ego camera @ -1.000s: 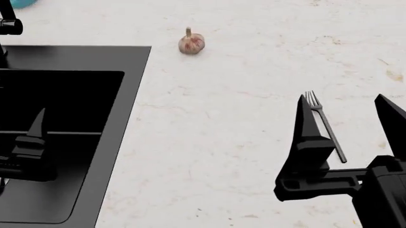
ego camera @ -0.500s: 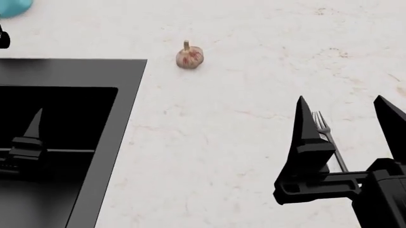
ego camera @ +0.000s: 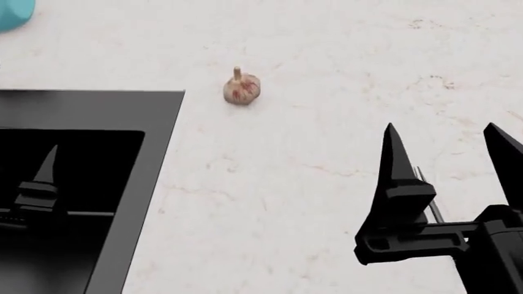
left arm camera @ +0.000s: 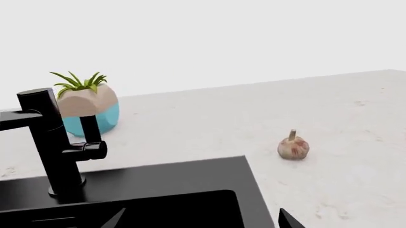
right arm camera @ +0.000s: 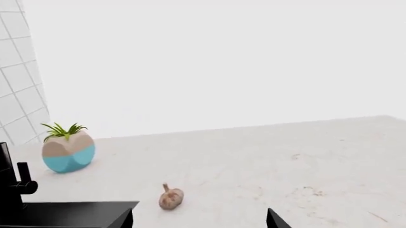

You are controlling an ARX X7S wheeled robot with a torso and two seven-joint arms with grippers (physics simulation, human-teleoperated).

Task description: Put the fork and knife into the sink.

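Note:
The fork (ego camera: 434, 210) lies on the pale counter, and only a short sliver of its handle shows beside the inner finger of my right gripper (ego camera: 447, 150). That gripper hangs open over the fork with nothing between its fingers. In the right wrist view the right gripper (right arm camera: 199, 223) shows only two spread tips. The black sink (ego camera: 159, 141) fills the left side. One finger (ego camera: 45, 174) of my left gripper stands over the basin. The left gripper (left arm camera: 201, 223) is open and empty above the sink (left arm camera: 190, 175). The knife is out of view.
A garlic bulb (ego camera: 242, 89) sits on the counter just right of the sink's far corner. A black faucet (left arm camera: 54, 142) rises behind the basin, with a blue and beige plant pot (left arm camera: 85, 107) beyond it. The counter (ego camera: 310, 184) stretches right of the sink.
The head view has shifted, so the garlic and sink rim sit lower in frame. The fork is now behind the right gripper's inner finger, hiding its tines. Both grippers stay open.

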